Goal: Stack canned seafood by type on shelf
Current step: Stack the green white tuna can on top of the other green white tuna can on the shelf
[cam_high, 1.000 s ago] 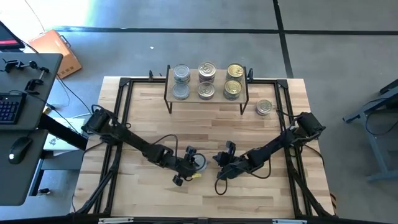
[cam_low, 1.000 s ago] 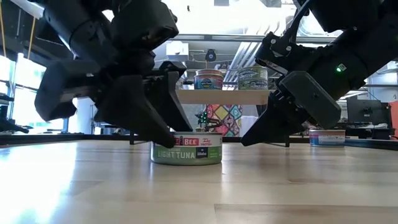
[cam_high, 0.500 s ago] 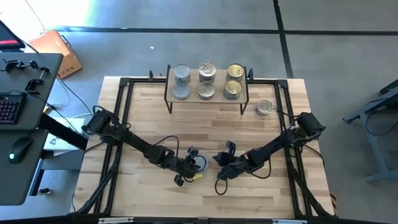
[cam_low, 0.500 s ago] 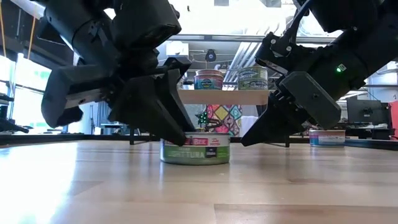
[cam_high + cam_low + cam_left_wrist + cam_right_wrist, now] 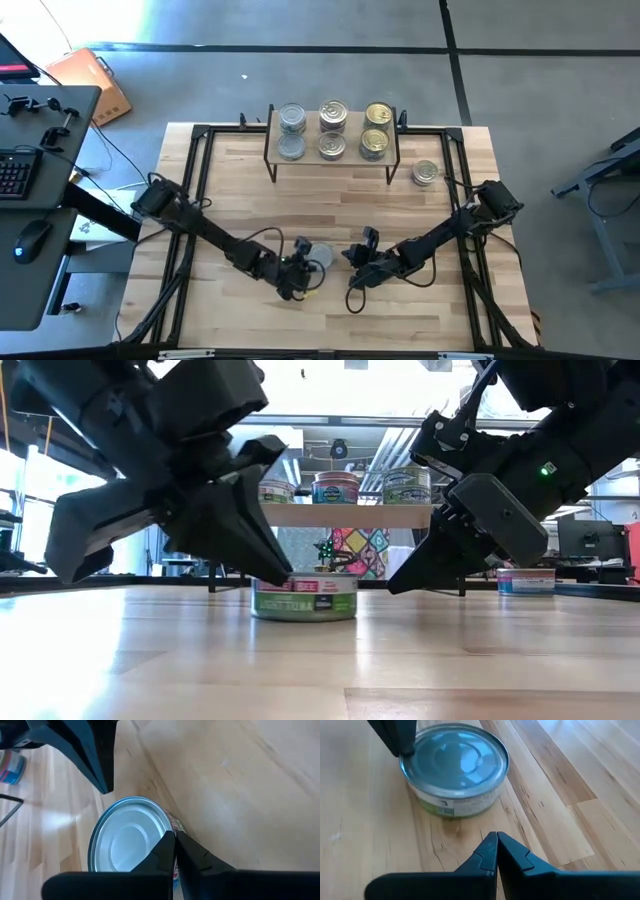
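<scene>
Six tins (image 5: 331, 130) on shelf (image 5: 332, 158) at table's far edge; one tin (image 5: 425, 173) on table right of shelf; another tin (image 5: 319, 256) between both grippers, near front

My butcher-block table (image 5: 330, 215) stands on a grey concrete floor (image 5: 520, 85) crossed by dark seam lines, with a bright patch of light falling on the floor beyond the table's far left corner. Left of the table sits a dark desk (image 5: 35, 200) carrying a keyboard (image 5: 12, 175) and a mouse (image 5: 33, 236), and an orange case (image 5: 90, 85) lies on the floor just past it. Looking level across the table, I see bright ceiling lights (image 5: 380, 380), pipes overhead and a colourful patterned panel (image 5: 360, 550) in the room behind.
</scene>
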### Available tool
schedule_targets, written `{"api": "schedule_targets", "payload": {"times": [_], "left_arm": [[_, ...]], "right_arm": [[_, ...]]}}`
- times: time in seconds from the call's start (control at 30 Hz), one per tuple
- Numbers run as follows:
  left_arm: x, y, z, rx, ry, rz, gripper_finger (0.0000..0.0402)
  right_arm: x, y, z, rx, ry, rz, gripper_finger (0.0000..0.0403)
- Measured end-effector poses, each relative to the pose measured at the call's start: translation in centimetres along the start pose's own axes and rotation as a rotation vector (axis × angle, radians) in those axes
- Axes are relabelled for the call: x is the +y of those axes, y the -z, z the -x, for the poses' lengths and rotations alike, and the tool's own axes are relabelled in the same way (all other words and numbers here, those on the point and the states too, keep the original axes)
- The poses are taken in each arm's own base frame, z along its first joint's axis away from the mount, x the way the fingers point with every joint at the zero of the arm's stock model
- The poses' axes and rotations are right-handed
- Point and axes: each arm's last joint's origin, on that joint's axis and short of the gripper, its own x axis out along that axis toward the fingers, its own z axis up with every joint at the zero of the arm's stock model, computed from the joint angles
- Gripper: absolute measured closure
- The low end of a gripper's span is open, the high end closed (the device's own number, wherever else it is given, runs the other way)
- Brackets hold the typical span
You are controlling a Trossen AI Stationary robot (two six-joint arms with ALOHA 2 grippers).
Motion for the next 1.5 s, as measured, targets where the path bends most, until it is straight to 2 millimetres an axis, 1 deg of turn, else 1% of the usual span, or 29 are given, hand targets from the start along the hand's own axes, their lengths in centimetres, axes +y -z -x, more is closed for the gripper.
{"api": "schedule_targets", "payload": {"times": [0.23,0.37,0.83,1.0,1.1,1.23,1.33,1.43,1.5], "left_arm": [[-0.2,-0.2,1.9,0.035,-0.059,-0.006,0.0401],[0.0,0.0,2.6,0.061,-0.082,0.023,0.0401],[-0.1,-0.1,3.1,0.073,-0.164,0.070,0.0401],[-1.0,0.0,3.8,0.101,-0.248,0.041,0.0401],[-1.1,-0.2,4.5,0.088,-0.284,0.039,0.0401],[-0.5,-0.8,5.9,0.054,-0.306,0.062,0.0401],[0.3,-1.0,7.1,0.048,-0.354,0.048,0.0401],[2.0,-1.1,8.6,0.051,-0.407,0.054,0.0401],[3.7,-1.2,9.7,0.039,-0.442,0.069,0.0401]], "right_arm": [[0.0,0.0,0.0,-0.001,0.001,0.001,0.0402],[-0.1,0.0,-0.1,-0.001,0.002,0.000,0.0402],[-0.2,-0.1,-0.1,0.000,0.006,0.013,0.0402],[-0.4,-0.2,-0.3,0.000,0.014,0.008,0.0402],[-0.5,-0.2,-0.4,0.000,0.015,0.007,0.0402],[-0.5,-0.2,-0.4,-0.001,0.014,0.007,0.0402],[-0.5,-0.3,-0.4,-0.003,0.015,0.003,0.0402],[-0.6,-0.3,-0.5,-0.004,0.016,0.001,0.0402],[-0.6,-0.3,-0.5,-0.004,0.017,0.001,0.0402]]}}
